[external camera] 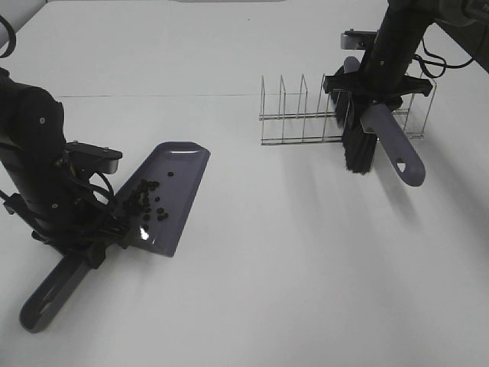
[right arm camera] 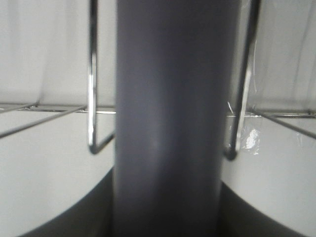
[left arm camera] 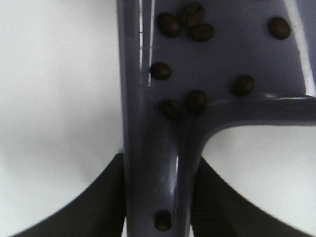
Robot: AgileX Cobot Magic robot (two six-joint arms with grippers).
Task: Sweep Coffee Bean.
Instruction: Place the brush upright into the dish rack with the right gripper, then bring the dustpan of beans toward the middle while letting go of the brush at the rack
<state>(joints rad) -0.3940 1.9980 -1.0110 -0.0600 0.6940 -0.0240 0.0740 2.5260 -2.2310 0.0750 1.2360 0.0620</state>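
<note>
The grey-purple dustpan lies at the left, its handle pointing to the front left. My left gripper is shut on that handle, one dark finger on either side. Several coffee beans lie near the handle end of the pan, and one bean sits on the handle itself. At the back right my right gripper is shut on the brush's grey handle. Its black bristles hang at the wire rack.
The wire rack stands at the back right with several upright loops, and the brush sits among its right-hand ones. White table stretches between pan and rack. The table's back edge runs past the rack.
</note>
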